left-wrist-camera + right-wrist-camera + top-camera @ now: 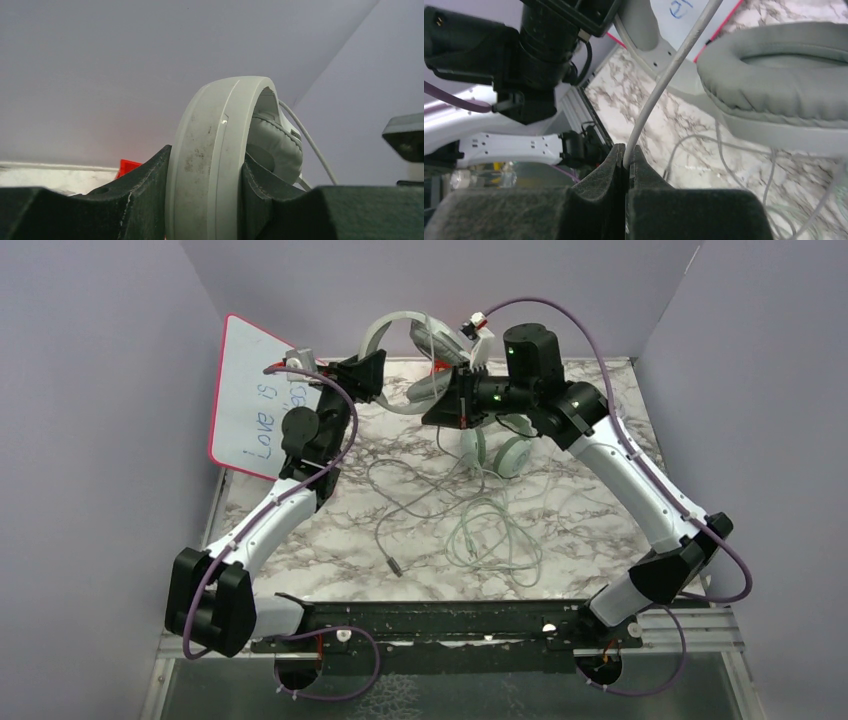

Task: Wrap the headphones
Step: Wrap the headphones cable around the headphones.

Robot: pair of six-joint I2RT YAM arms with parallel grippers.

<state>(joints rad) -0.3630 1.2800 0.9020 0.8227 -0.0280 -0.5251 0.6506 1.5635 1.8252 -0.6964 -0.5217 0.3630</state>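
Observation:
The grey-white headphones (398,326) are held up off the table near the back wall. My left gripper (373,373) is shut on their headband (215,150), which stands upright between the jaws. One padded ear cup (274,145) shows just behind the headband. My right gripper (447,405) is shut on the thin white cable (664,80), which rises from its fingertips past a grey ear cushion (784,80). The mint-green headphones (513,455) lie on the marble table beneath the right arm. Their thin cable (490,540) lies in loose loops in the middle.
A whiteboard (255,400) with a red edge and blue writing leans against the left wall. Grey walls close in the back and both sides. A second loose cable ends in a plug (396,565) near the table's front.

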